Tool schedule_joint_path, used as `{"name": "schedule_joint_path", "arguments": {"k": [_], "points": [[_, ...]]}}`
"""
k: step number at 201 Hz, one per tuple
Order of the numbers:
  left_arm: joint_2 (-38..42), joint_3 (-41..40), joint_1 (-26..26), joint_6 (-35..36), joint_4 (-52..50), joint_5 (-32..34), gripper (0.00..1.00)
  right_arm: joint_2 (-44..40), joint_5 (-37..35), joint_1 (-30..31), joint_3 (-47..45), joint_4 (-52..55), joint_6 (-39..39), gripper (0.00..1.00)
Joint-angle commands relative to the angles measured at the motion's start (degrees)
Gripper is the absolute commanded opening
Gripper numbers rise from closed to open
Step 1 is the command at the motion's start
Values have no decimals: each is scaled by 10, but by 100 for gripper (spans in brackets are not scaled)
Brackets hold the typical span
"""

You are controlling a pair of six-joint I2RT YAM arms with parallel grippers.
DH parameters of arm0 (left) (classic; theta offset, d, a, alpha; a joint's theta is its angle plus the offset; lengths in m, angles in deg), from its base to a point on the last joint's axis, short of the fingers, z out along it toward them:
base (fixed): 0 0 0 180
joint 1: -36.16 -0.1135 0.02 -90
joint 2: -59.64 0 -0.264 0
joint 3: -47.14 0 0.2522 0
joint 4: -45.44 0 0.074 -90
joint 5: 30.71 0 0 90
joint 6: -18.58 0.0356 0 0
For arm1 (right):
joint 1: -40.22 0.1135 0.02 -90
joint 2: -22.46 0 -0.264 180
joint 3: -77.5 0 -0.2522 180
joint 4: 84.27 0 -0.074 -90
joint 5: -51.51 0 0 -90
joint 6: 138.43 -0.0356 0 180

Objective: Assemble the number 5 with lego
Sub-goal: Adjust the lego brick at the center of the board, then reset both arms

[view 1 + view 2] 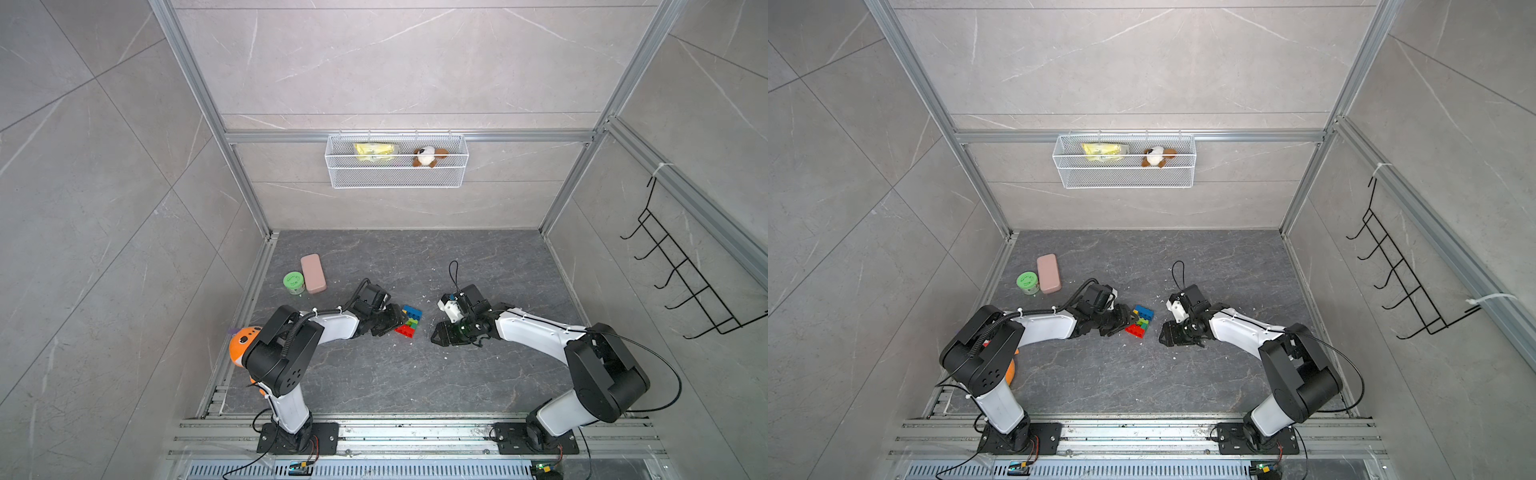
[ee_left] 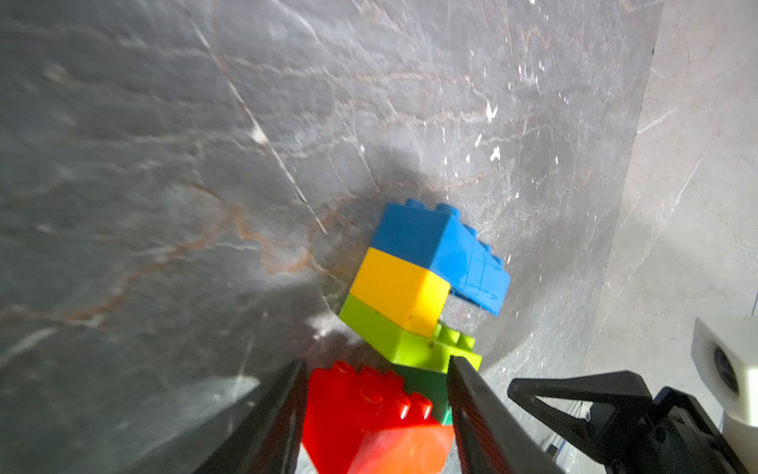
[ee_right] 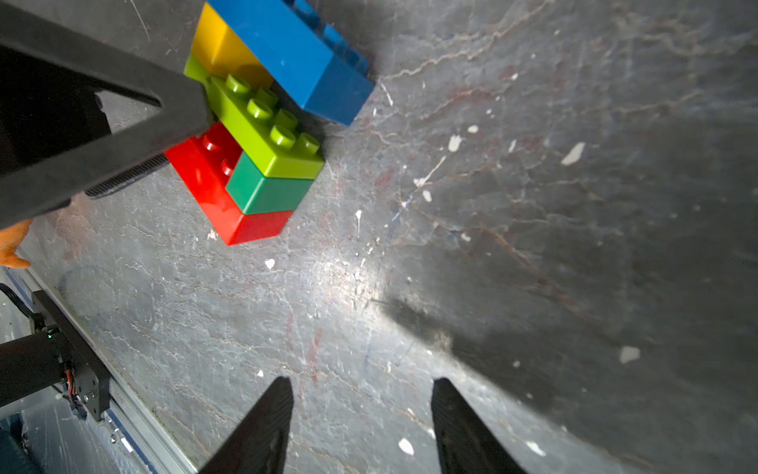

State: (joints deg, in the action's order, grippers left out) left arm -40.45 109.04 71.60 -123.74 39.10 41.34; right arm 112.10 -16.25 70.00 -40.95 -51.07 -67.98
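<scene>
the number 5 [image 1: 409, 321] lies mid-frame on the table [image 1: 374, 374], long axis running away from the left end effector [image 2: 375, 365], half open astride its red end, grip unclear; right end effector [image 3: 361, 383], half open and empty, sits farther off.

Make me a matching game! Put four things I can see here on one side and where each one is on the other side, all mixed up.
Things:
1 blue brick
2 red brick
3 pink block
4 plush toy

Places:
A in the wire basket
B between the fingers of the left gripper
C beside the green jar
D joined to the yellow brick

Pairs: 1-D, 2-B, 3-C, 4-A
</scene>
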Motion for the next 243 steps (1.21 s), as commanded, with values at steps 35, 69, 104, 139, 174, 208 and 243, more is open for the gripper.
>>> {"name": "schedule_joint_path", "arguments": {"k": [35, 69, 104, 139, 174, 208, 243], "points": [[27, -3, 32, -22, 10, 17, 59, -1, -4, 3, -4, -11, -4, 58], [35, -6, 38, -23, 9, 20, 59, -6, -6, 3, -9, -12, -6, 58], [75, -9, 37, -6, -25, 40, 61, -23, -13, 3, -10, -5, -7, 58], [140, -9, 28, 33, -102, 80, 67, -48, -36, 3, 3, 17, -6, 65], [216, 6, 8, 98, -212, 143, 76, -71, -58, 3, 37, 58, 19, 74], [257, 41, -15, 173, -310, 207, 100, -91, -122, 3, 68, 87, 40, 100], [277, 47, -70, 228, -322, 238, 100, -106, -246, 2, 101, 102, 46, 100]]}}
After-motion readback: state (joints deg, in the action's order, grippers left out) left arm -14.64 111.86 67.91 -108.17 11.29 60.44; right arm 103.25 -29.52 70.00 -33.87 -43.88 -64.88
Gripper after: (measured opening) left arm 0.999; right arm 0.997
